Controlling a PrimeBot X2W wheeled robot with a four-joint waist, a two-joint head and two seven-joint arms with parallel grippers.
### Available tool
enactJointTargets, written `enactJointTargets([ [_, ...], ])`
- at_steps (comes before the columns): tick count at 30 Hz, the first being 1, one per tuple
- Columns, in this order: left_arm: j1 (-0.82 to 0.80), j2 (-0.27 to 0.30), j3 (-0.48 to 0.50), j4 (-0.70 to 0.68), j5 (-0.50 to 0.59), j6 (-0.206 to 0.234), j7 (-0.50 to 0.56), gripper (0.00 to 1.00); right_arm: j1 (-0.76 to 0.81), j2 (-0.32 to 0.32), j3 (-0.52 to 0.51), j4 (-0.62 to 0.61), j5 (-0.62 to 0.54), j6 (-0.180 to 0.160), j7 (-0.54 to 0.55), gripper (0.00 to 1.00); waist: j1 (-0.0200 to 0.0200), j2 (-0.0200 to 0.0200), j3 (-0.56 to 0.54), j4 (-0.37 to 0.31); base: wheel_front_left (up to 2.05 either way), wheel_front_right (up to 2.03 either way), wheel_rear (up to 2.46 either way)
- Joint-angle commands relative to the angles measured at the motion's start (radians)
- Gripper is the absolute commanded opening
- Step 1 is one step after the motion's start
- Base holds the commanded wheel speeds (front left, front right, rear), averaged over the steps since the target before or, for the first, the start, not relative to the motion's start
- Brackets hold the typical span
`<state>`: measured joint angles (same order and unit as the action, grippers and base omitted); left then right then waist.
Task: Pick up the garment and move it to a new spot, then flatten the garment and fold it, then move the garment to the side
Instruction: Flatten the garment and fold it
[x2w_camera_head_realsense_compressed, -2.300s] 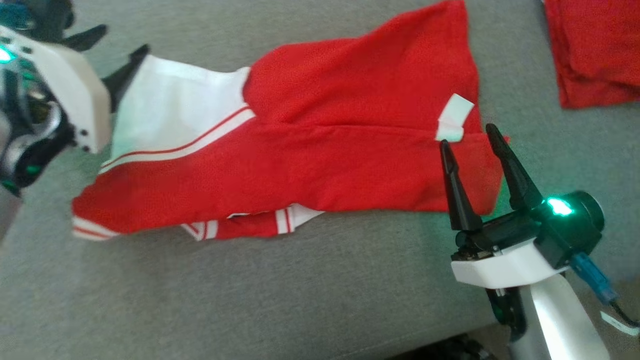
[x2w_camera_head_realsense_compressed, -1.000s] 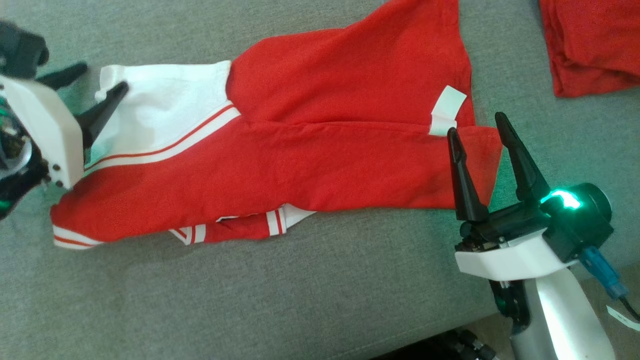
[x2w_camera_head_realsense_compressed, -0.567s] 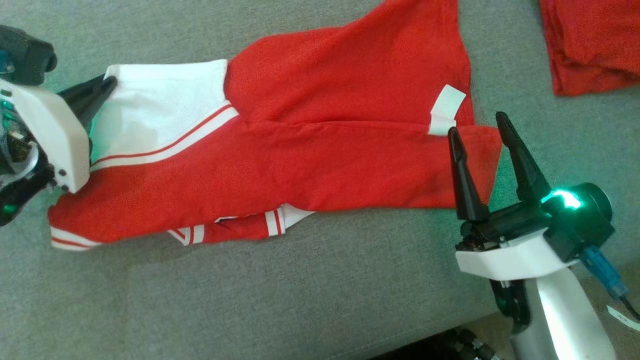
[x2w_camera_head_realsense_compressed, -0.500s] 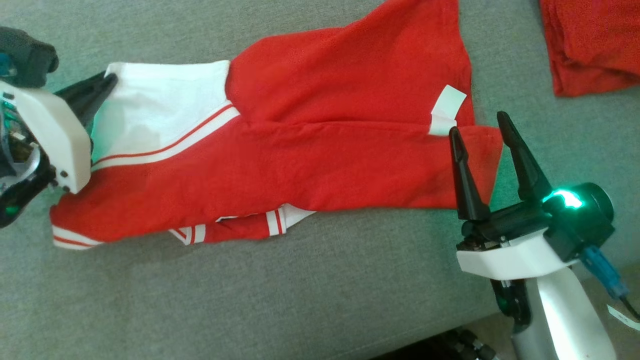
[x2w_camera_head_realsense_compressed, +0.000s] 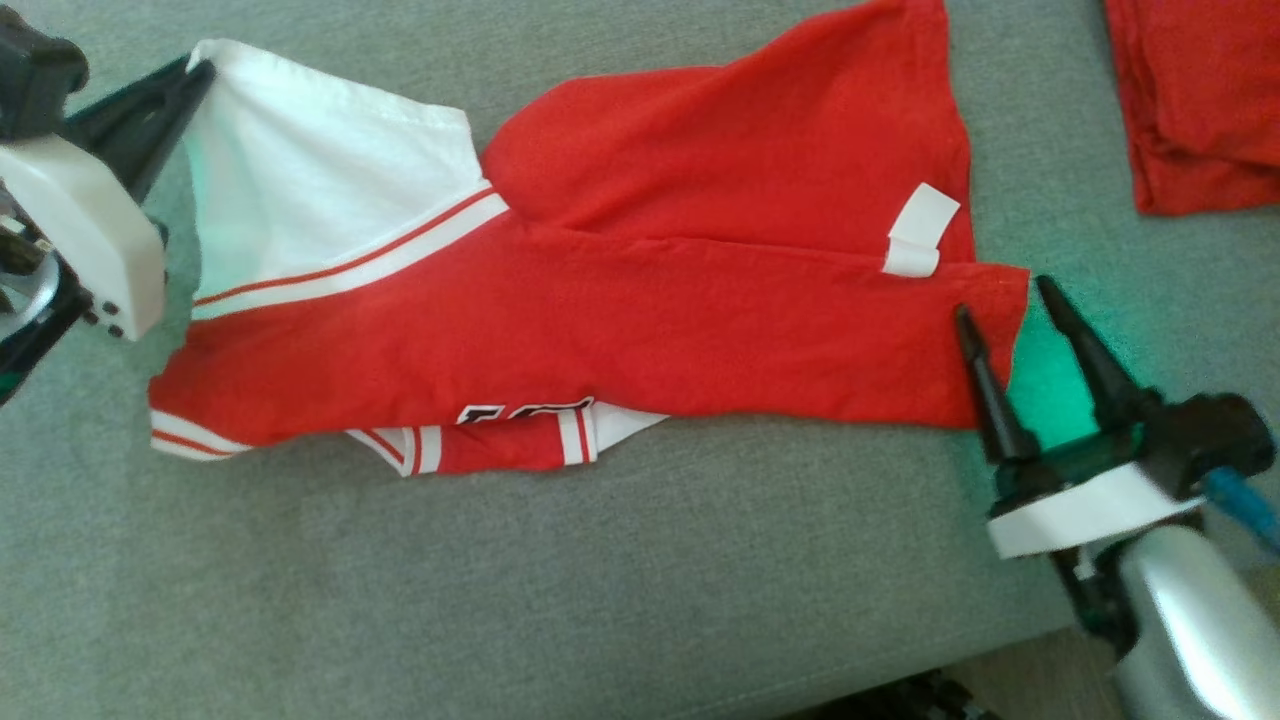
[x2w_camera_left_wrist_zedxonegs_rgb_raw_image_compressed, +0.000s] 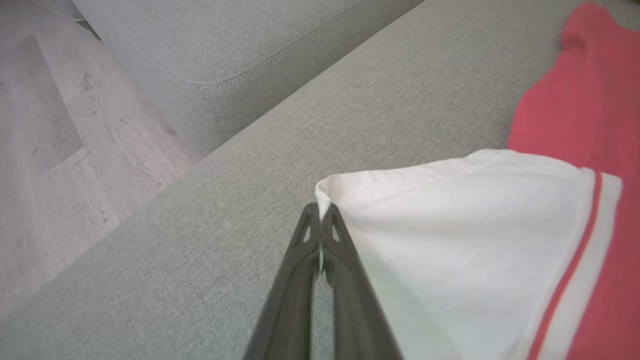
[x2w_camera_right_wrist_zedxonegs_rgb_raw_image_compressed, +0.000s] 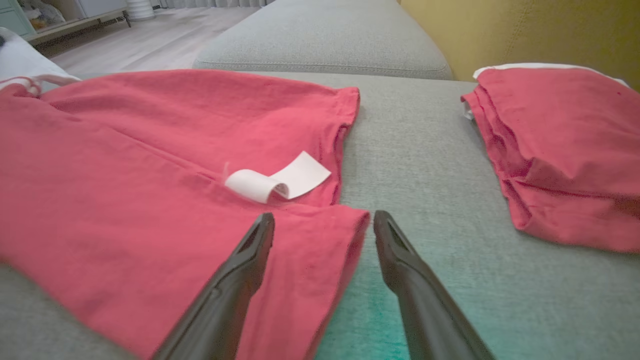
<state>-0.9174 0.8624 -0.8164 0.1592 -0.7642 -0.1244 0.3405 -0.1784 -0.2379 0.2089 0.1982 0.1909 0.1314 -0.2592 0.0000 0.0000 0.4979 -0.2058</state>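
Observation:
The garment (x2w_camera_head_realsense_compressed: 640, 310) is a red shirt with a white panel and red-striped white trim, spread lengthwise across a grey sofa seat (x2w_camera_head_realsense_compressed: 560, 590). At the upper left my left gripper (x2w_camera_head_realsense_compressed: 200, 72) is shut on the white corner (x2w_camera_left_wrist_zedxonegs_rgb_raw_image_compressed: 322, 196). In the left wrist view that gripper (x2w_camera_left_wrist_zedxonegs_rgb_raw_image_compressed: 320, 216) pinches the cloth edge between its closed fingers. My right gripper (x2w_camera_head_realsense_compressed: 1005, 298) stands open at the garment's right end, its fingers either side of the red hem corner (x2w_camera_right_wrist_zedxonegs_rgb_raw_image_compressed: 345, 225). A white label (x2w_camera_right_wrist_zedxonegs_rgb_raw_image_compressed: 280, 181) lies curled on the red cloth, inward of that hem.
A second red garment (x2w_camera_head_realsense_compressed: 1200, 100), folded, lies at the upper right of the seat, also seen as a folded red pile (x2w_camera_right_wrist_zedxonegs_rgb_raw_image_compressed: 555, 150) in the right wrist view. The sofa's front edge runs along the bottom right. Wooden floor (x2w_camera_left_wrist_zedxonegs_rgb_raw_image_compressed: 55, 145) lies past the sofa's left end.
My left gripper closed on the white corner. The right gripper stayed open at the red hem; the head view shifted.

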Motion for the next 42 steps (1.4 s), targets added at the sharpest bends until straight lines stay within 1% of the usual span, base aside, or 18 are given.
enactJointTargets([
  [1,-0.050,0.038,0.047,-0.016,0.007,-0.002,-0.008,0.00,-0.016,-0.024,0.018,-0.024,0.011,-0.001,-0.003,1.00,0.0000,0.0000,-0.001,0.003,0.00,0.00,0.00],
  [5,-0.058,0.030,0.028,-0.006,0.007,-0.004,-0.019,0.00,-0.051,-0.105,0.061,0.026,0.138,-0.001,0.006,1.00,0.0000,0.0000,-0.002,0.017,0.00,0.00,0.00],
  [10,-0.068,0.027,0.008,0.003,0.000,-0.005,-0.025,0.00,-0.085,-0.185,0.138,0.043,0.303,-0.001,0.042,1.00,0.0000,0.0000,0.001,0.032,0.00,0.00,0.00],
  [13,-0.075,0.026,-0.002,0.006,-0.005,-0.006,-0.028,0.00,-0.098,-0.224,0.169,0.057,0.349,-0.001,0.046,1.00,0.0000,0.0000,0.002,0.043,0.00,0.00,0.00],
  [16,-0.079,0.026,-0.011,0.012,-0.010,-0.006,-0.033,0.00,-0.103,-0.245,0.185,0.068,0.375,-0.001,0.039,1.00,0.0000,0.0000,0.002,0.051,0.00,0.00,0.00],
  [17,-0.080,0.026,-0.013,0.014,-0.012,-0.006,-0.035,0.00,-0.103,-0.250,0.192,0.069,0.381,-0.001,0.037,0.94,0.0000,0.0000,0.001,0.053,0.00,0.00,0.00],
  [18,-0.081,0.026,-0.016,0.017,-0.014,-0.006,-0.037,0.00,-0.102,-0.255,0.198,0.069,0.387,-0.001,0.035,0.78,0.0000,0.0000,0.001,0.055,0.00,0.00,0.00],
  [19,-0.082,0.026,-0.019,0.019,-0.016,-0.006,-0.038,0.00,-0.101,-0.260,0.202,0.070,0.391,-0.001,0.033,0.50,0.0000,0.0000,0.000,0.058,0.00,0.00,0.00],
  [20,-0.083,0.025,-0.021,0.021,-0.018,-0.006,-0.041,0.00,-0.100,-0.264,0.207,0.069,0.395,-0.001,0.031,0.40,0.0000,0.0000,-0.002,0.060,0.00,0.00,0.00],
  [21,-0.084,0.024,-0.023,0.023,-0.020,-0.006,-0.044,0.00,-0.099,-0.269,0.211,0.067,0.398,-0.001,0.028,0.27,0.0000,0.0000,-0.003,0.063,0.00,0.00,0.00],
  [22,-0.084,0.023,-0.026,0.025,-0.021,-0.006,-0.047,0.00,-0.098,-0.274,0.214,0.064,0.401,-0.001,0.025,0.01,0.0000,0.0000,-0.005,0.065,0.00,0.00,0.00],
  [26,-0.083,0.021,-0.036,0.032,-0.024,-0.006,-0.067,0.00,-0.099,-0.293,0.208,0.048,0.389,-0.001,0.012,0.00,0.0000,0.0000,-0.020,0.073,0.00,0.00,0.00],
  [30,-0.087,0.022,-0.038,0.028,-0.014,-0.006,-0.122,0.00,-0.097,-0.309,0.183,0.011,0.361,-0.001,0.005,0.00,0.0000,0.0000,-0.047,0.080,0.00,0.00,0.00],
  [31,-0.091,0.020,-0.031,0.023,-0.003,-0.006,-0.168,0.00,-0.098,-0.317,0.154,-0.019,0.344,-0.001,0.002,0.00,0.0000,0.0000,-0.068,0.083,0.00,0.00,0.00],
  [35,-0.102,0.019,-0.011,0.014,0.039,0.007,-0.267,0.00,-0.103,-0.338,0.070,-0.097,0.297,-0.001,-0.001,0.00,0.0000,0.0000,-0.128,0.090,0.00,0.00,0.00],
  [37,-0.109,0.023,-0.001,0.000,0.069,0.018,-0.320,0.00,-0.112,-0.342,0.015,-0.137,0.268,-0.001,-0.001,0.00,0.0000,0.0000,-0.162,0.093,0.00,0.00,0.00],
  [42,-0.112,0.038,0.030,-0.051,0.117,0.058,-0.434,0.00,-0.146,-0.373,-0.057,-0.222,0.227,-0.001,0.003,0.00,0.0000,0.0000,-0.265,0.101,0.00,0.00,0.00],
])
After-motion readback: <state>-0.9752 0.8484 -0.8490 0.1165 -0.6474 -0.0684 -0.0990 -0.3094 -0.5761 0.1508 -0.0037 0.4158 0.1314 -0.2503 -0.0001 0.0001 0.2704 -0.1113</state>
